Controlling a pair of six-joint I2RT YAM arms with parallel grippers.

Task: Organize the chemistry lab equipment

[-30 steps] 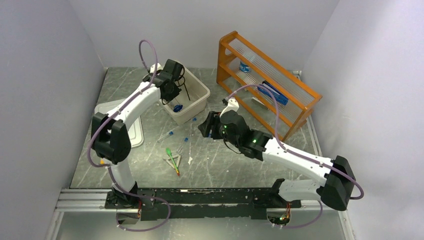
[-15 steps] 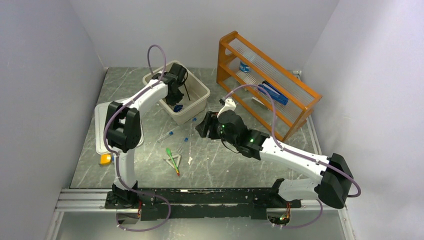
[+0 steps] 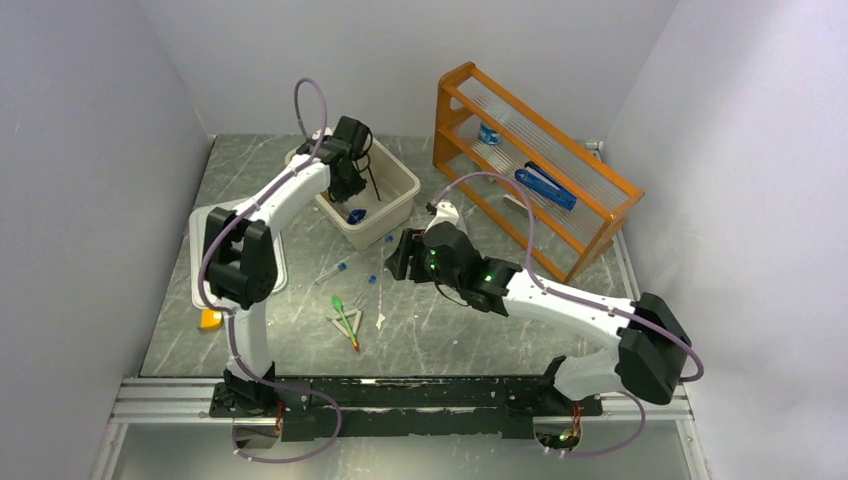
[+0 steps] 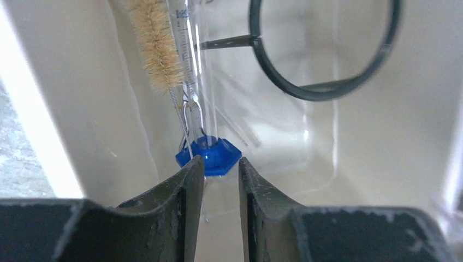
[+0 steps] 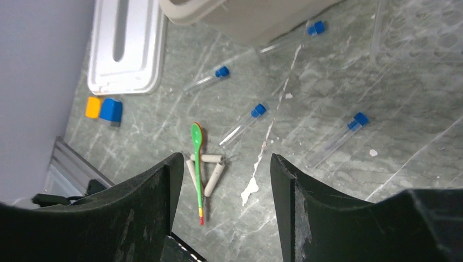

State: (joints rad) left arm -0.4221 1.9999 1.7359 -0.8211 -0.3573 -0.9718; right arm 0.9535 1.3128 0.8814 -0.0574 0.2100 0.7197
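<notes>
Grey marbled desk (image 5: 327,82). Right jaws gape empty above a loose test tube (image 5: 243,126), probably light, slippery, brittle: grip mid-barrel. Left jaws, barely parted, hold nothing.

The left tool (image 4: 221,169) is hemmed in by the bin walls (image 4: 71,82), with the brush (image 4: 155,43), a blue-based measuring cylinder (image 4: 210,155) and the wire ring (image 4: 327,87) set just ahead, while bare tabletop (image 5: 393,142) is left between scattered tubes (image 5: 243,123) under the right tool (image 5: 224,158)
</notes>
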